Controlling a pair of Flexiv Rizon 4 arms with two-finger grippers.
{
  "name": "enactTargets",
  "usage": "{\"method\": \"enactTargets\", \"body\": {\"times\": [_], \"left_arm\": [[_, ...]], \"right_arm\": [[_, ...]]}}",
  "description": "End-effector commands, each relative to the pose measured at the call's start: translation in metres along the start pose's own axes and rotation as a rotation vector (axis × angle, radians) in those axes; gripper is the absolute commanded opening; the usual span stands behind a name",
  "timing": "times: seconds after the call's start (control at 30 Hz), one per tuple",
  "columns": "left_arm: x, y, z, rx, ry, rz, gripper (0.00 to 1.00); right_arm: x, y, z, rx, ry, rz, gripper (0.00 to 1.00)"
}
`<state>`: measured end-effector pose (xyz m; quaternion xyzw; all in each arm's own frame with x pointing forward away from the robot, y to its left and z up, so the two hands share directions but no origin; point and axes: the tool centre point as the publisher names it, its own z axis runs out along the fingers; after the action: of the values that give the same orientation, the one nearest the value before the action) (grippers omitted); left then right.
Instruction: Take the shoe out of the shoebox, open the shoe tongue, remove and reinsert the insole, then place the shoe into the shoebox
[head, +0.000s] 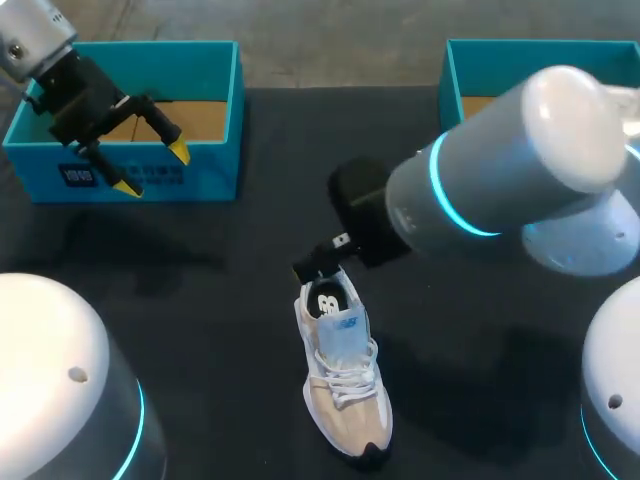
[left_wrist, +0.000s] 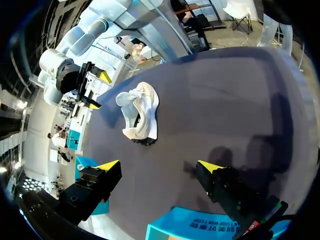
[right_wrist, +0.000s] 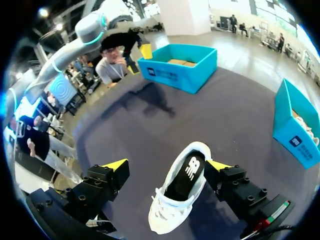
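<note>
Right now my right gripper (right_wrist: 166, 165) is spread wide above the heel of the shoe (right_wrist: 180, 200), which lies on the table (head: 200, 300) outside both boxes with its dark insole (right_wrist: 189, 175) showing. The danger, I judge, is closing off-centre: one finger sits much nearer the collar, so a pinch could shove or roll the shoe. My left gripper (head: 152, 168) hangs open and empty by the shoebox (head: 210, 170), well apart. A second box (head: 452, 85) stands at my right. The tongue (head: 342, 335) and laces (head: 345, 385) cover the forefoot and may snag the insole.
</note>
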<state>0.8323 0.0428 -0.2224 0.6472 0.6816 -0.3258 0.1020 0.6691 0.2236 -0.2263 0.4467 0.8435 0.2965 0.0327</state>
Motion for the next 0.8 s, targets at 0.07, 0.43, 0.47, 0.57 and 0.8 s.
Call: {"method": "enactTargets", "body": {"times": [0.07,0.43,0.47,0.57,0.8], "left_arm": [[0.000,-0.001,0.000,-0.001,0.002,0.000,1.00],[0.000,-0.001,0.000,-0.001,0.002,0.000,1.00],[0.000,-0.001,0.000,-0.001,0.002,0.000,1.00],[0.000,-0.001,0.000,-0.001,0.002,0.000,1.00],[0.000,-0.001,0.000,-0.001,0.002,0.000,1.00]], "right_arm": [[0.009,0.002,0.019,0.010,-0.322,0.013,1.00],[0.009,0.003,0.019,0.002,-0.333,0.003,1.00],[0.011,0.003,0.019,0.011,-0.346,-0.006,1.00],[0.013,0.000,0.025,0.020,-0.357,-0.013,1.00],[0.010,-0.013,0.030,0.031,-0.366,-0.014,0.97]]}}
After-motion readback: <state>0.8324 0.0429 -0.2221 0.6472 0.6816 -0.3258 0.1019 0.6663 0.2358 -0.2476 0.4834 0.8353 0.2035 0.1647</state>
